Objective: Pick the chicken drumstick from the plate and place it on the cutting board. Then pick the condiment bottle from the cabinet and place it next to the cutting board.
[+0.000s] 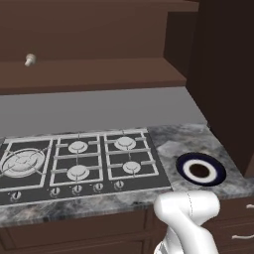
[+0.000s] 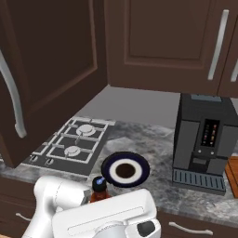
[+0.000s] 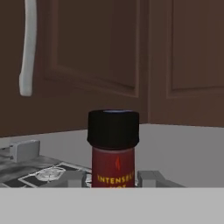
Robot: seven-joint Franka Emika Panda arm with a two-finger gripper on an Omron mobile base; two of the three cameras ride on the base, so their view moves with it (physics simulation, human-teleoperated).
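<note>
From the left, the stove (image 1: 79, 161) covers the desk (image 2: 158, 139) up to a bare marble strip, where the plate (image 1: 200, 170) lies near the front edge. The open cabinet (image 2: 42, 69) door overhangs the stove's side. The gripper (image 3: 114, 178) is closed on the condiment bottle (image 3: 113, 148), held upright just beside the plate's front rim. Rightward, open marble runs to the coffee machine (image 2: 203, 142).
</note>
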